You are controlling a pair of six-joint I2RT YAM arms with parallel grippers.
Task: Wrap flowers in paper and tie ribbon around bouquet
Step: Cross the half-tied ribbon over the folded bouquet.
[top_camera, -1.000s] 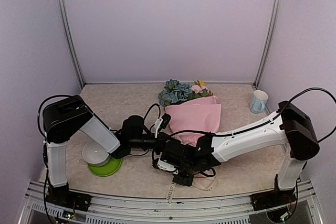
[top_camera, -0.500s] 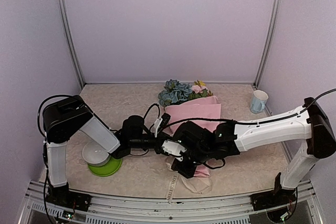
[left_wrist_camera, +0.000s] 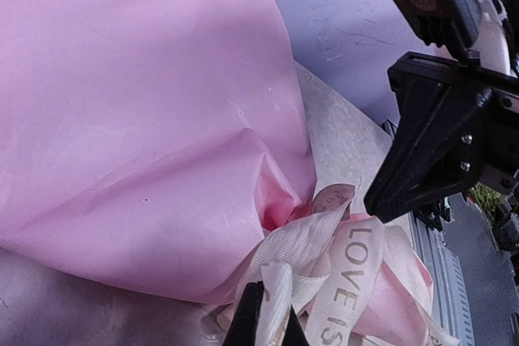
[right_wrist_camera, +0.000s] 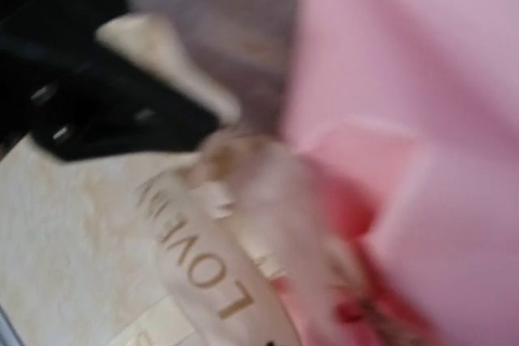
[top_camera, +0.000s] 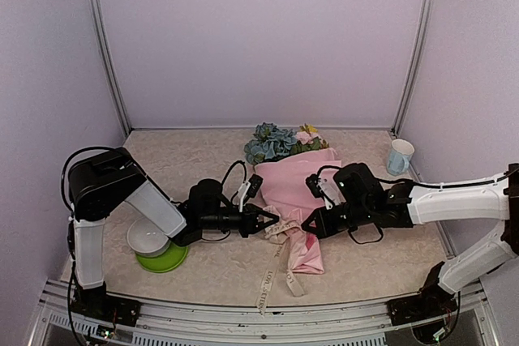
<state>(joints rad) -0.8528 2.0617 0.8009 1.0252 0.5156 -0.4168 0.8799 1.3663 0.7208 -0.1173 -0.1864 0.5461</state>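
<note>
One bouquet in pink paper, lying mid-tabletop, flowers at the far end; cream ribbon bunched at its narrow neck; left end effector clenched on ribbon; right end effector clenched, tips at the ribbon loop, grasp unclear.

Pale pink paper, cream ribbon and mixed flowers on a beige surface.
The paper is plain, and a deeper pink in its folds. The ribbon is ribbed and has brown capital letters; "LOVE" can be read. The flowers are dusty blue, pink and yellow, with green leaves. The surface is faintly marbled. The mug is light blue, the plate lime green and the bowl white.
</note>
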